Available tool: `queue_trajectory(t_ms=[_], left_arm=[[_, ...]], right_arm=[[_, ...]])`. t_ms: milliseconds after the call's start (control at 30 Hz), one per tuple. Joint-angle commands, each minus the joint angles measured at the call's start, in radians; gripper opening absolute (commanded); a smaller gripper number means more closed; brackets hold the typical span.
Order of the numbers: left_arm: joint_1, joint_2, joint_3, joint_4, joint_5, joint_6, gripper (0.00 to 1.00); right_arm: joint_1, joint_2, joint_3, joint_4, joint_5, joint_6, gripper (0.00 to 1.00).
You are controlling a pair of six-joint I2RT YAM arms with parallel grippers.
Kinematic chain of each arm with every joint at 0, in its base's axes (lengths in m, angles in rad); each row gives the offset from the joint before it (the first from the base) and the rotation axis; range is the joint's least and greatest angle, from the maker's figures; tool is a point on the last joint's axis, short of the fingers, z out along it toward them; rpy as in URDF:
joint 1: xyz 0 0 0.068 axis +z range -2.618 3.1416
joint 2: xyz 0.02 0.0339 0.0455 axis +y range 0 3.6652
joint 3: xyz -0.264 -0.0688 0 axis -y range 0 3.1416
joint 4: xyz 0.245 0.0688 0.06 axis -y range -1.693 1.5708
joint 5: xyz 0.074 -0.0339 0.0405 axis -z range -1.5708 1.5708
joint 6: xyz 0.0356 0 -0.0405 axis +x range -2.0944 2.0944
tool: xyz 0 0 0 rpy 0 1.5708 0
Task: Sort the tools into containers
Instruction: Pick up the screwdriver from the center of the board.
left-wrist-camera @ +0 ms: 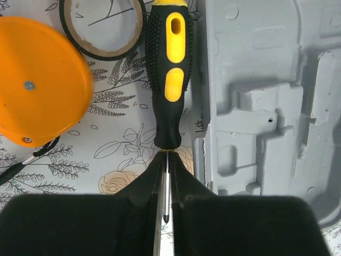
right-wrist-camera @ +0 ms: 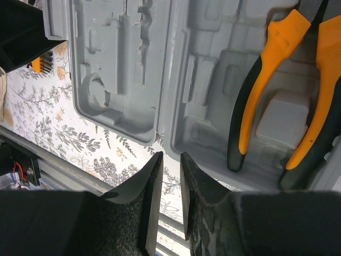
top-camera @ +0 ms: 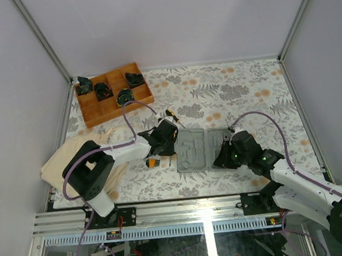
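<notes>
Screwdriver (left-wrist-camera: pixel 169 69), black knobbly handle with yellow insets, shaft tight in left pincer (left-wrist-camera: pixel 167 166) (right pincer (right-wrist-camera: pixel 170 160) narrowly parted, empty).

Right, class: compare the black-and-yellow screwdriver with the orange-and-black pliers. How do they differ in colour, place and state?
The black-and-yellow screwdriver is outside the grey plastic case, over the floral tablecloth; the orange-and-black pliers lie inside the case. The screwdriver's shaft is pinched in the left gripper; nothing grips the pliers. The screwdriver has one handle, the pliers two. Both handles are partly black.
</notes>
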Motion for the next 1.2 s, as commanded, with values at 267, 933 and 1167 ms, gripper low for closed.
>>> queue_trajectory(t_ms=[267, 933, 1167], left_arm=[[-0.005, -0.086, -0.013, -0.074, -0.092, -0.001, 0.0], [-0.159, -0.413, -0.056, 0.002, -0.01, -0.055, 0.0], [-0.251, -0.37, 0.0, 0.033, 0.021, -0.112, 0.0]], right_arm=[[0.007, -0.092, 0.033, -0.05, 0.101, 0.017, 0.26], [0.007, -0.249, -0.033, 0.274, 0.063, 0.232, 0.46], [0.009, -0.164, -0.105, 0.599, 0.011, 0.329, 0.57]])
